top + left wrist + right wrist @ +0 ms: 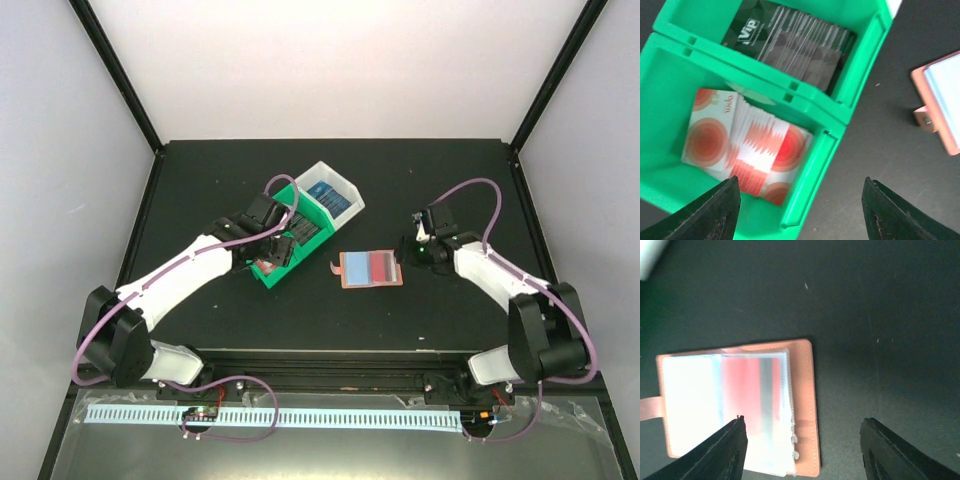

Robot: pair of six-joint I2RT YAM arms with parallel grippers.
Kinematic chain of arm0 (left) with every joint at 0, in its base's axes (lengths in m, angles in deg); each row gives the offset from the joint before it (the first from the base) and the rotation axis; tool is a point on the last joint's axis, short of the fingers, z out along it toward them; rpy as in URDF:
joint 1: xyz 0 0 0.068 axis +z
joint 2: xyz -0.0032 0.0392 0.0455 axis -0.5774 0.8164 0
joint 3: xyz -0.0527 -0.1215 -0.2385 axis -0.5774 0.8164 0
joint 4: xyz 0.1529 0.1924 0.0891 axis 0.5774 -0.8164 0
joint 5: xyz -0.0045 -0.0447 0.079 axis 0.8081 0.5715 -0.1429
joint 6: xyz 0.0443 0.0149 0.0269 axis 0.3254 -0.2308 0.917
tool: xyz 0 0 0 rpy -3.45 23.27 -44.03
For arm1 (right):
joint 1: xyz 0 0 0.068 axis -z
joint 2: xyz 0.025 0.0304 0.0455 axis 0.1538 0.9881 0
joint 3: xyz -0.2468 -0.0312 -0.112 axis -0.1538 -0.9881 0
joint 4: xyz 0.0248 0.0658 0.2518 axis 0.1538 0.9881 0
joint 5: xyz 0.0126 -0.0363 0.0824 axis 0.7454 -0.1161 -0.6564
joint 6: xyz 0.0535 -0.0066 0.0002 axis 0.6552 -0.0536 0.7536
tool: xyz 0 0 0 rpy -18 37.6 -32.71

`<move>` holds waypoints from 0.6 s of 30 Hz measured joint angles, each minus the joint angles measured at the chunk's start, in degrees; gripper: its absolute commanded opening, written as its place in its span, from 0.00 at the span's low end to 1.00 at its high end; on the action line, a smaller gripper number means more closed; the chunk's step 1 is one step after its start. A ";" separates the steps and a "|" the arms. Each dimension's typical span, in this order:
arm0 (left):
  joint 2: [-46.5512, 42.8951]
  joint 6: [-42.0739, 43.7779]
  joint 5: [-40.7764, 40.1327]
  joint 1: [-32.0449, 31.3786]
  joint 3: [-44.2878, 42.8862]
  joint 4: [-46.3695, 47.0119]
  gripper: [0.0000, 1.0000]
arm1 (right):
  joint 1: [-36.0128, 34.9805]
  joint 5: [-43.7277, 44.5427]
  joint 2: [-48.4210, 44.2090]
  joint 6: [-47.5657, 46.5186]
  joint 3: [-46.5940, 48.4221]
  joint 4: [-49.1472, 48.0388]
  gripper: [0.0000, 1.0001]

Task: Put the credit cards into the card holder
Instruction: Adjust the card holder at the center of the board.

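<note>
White credit cards with red circles (740, 145) lie fanned in the near compartment of a green bin (815, 100). Dark cards (795, 50) fill the compartment behind it. My left gripper (800, 215) hovers open over the bin's near right corner (272, 255) and holds nothing. The salmon card holder (802, 390) lies open on the mat (372, 268), and a red card (742, 390) shows inside its clear right-hand pocket. Just right of it, my right gripper (802, 450) is open and empty above the holder's right edge (410, 250).
A white bin (345, 185) holding blue cards (328, 195) adjoins the green bin (310, 212) at its far end. The card holder's snap tab (337, 266) points left toward the bins. A black mat (450, 180) covers the table.
</note>
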 measured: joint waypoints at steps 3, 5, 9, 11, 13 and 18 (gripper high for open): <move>0.20 1.84 -2.49 0.37 -0.04 -1.81 0.66 | 0.00 1.29 -4.11 -0.07 1.05 0.68 0.64; 0.92 2.73 -3.67 0.76 -0.59 -2.67 0.64 | 0.00 1.44 -5.40 -0.35 1.79 0.68 0.64; 3.85 4.72 -5.75 2.19 -1.51 -2.93 0.58 | -0.02 0.22 -6.29 -0.96 2.14 0.37 0.64; 5.77 5.79 -6.73 3.08 -1.51 -2.93 0.55 | -0.22 -0.81 -6.23 -1.07 2.14 0.28 0.64; 8.31 6.58 -7.61 3.74 -1.53 -2.86 0.52 | -0.72 -1.64 -6.16 -1.05 2.14 0.02 0.64; 15.34 7.37 -10.10 4.79 -2.89 -2.89 0.46 | -3.28 -3.78 -4.81 -0.94 2.69 -1.09 0.64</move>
